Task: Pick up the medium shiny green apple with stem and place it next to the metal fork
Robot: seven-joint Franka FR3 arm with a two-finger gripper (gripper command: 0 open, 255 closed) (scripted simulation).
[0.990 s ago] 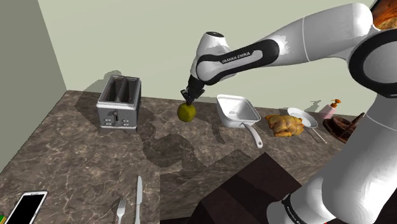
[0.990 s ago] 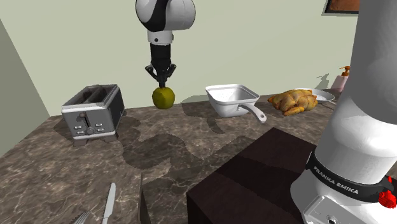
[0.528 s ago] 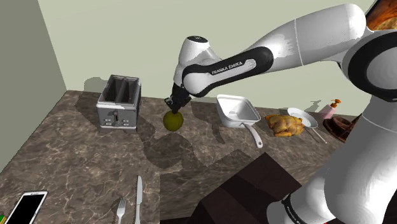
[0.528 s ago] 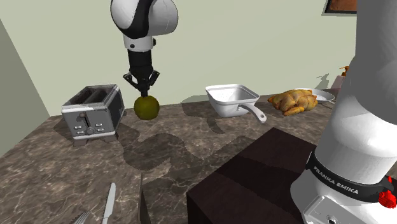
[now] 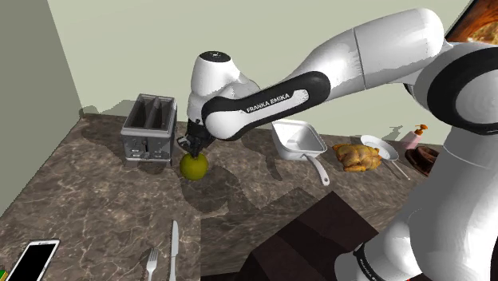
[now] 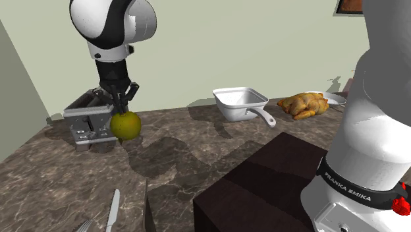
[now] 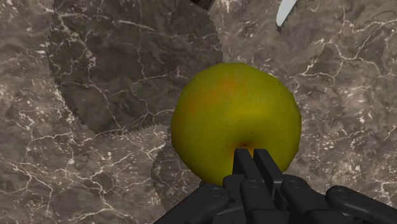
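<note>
A yellow-green apple [image 5: 193,166] [image 6: 125,124] hangs above the dark marble counter [image 5: 88,199], just in front of the toaster. My black gripper [image 5: 193,148] [image 6: 120,105] is shut on the stem at its top. In the wrist view the fingertips [image 7: 253,156] meet over the stem dimple of the apple [image 7: 229,114], with the counter below. The metal fork [image 5: 151,263] [image 6: 84,226] lies near the counter's front edge, beside a knife [image 5: 173,247] [image 6: 112,209], well apart from the apple.
A silver toaster [image 5: 149,128] [image 6: 92,117] stands just behind the apple. A white pan [image 5: 297,137] [image 6: 240,103] and a roast chicken [image 5: 357,156] lie to the shoulder view's right. A phone [image 5: 32,259] rests at the front left corner. The dark stand [image 5: 303,239] sits at the front.
The arm has carried the apple toward the shoulder view's left and lower, from near the pan to in front of the toaster. The grip stays shut on the stem.
</note>
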